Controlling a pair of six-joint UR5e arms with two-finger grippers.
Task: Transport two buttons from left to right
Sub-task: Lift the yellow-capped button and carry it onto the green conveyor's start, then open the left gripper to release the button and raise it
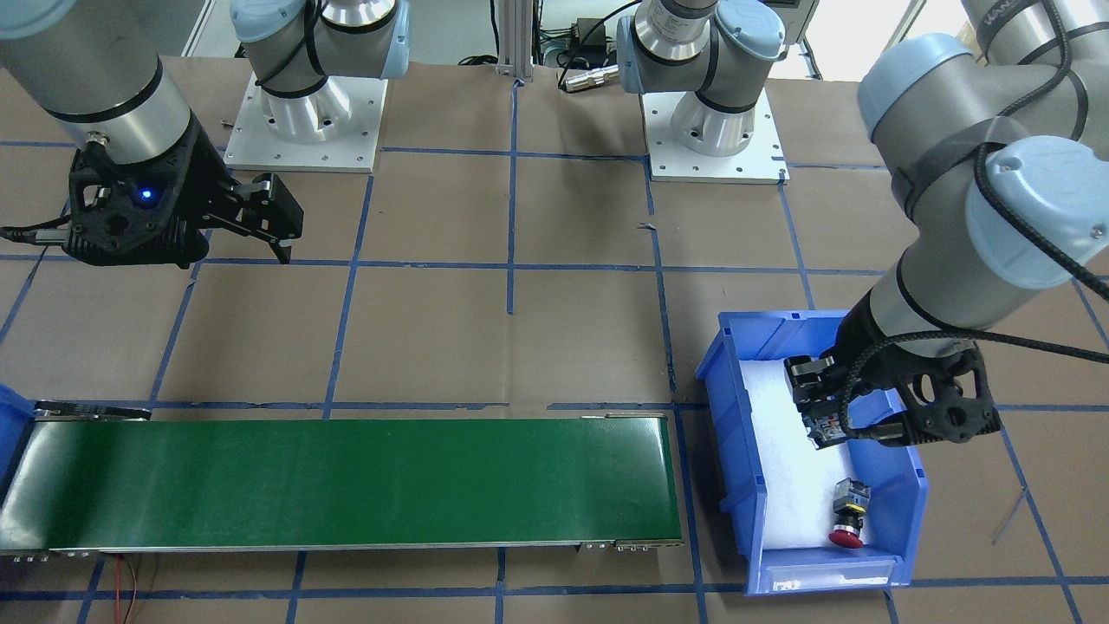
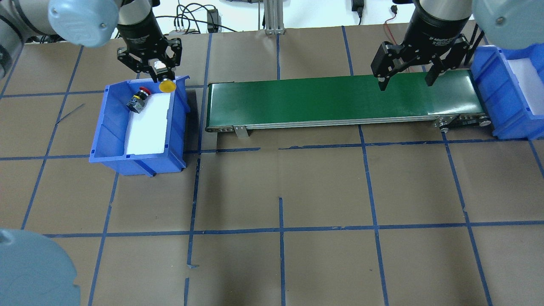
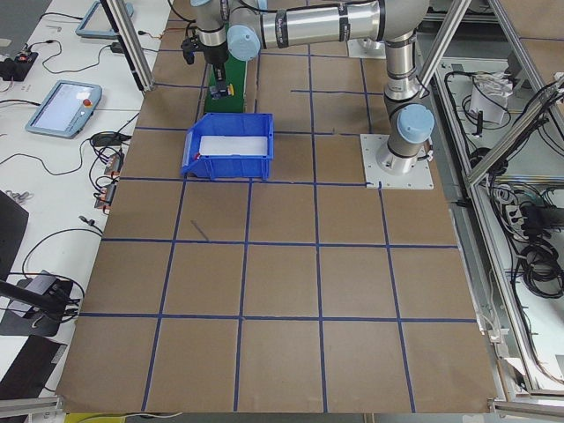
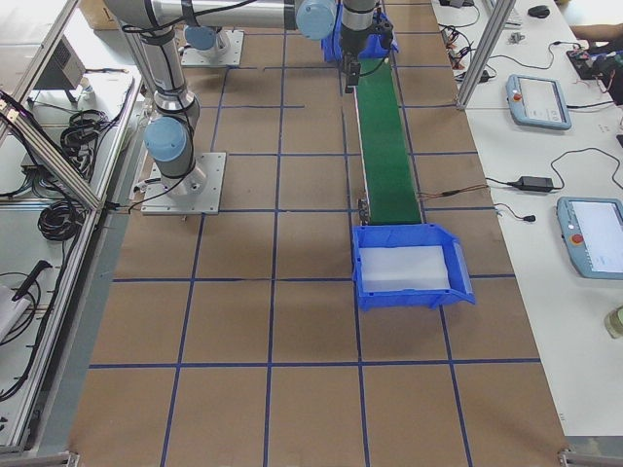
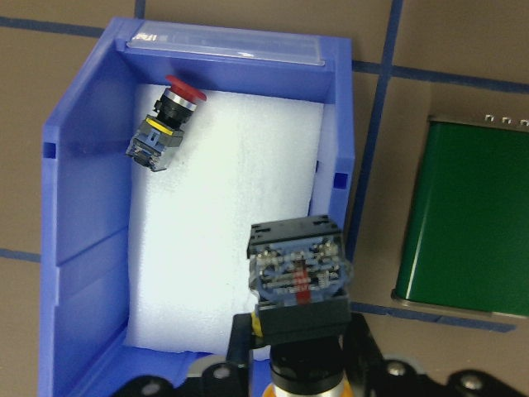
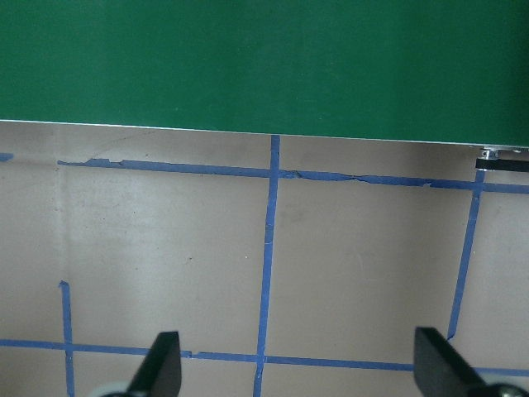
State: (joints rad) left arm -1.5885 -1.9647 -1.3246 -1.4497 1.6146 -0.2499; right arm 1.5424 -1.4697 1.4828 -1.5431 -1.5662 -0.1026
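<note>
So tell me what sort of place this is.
Probably a robotics lab test cell: a taped-grid table, a small green conveyor between blue bins, and teach pendants on side benches.

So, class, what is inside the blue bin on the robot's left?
The blue bin is lined with white foam; the red button lies on its side near a corner. The left pincer holds the yellow button over the foam. The floor beneath is covered.

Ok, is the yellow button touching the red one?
Apart. Left wrist view shows bare white foam between the yellow button and the red button.
</note>
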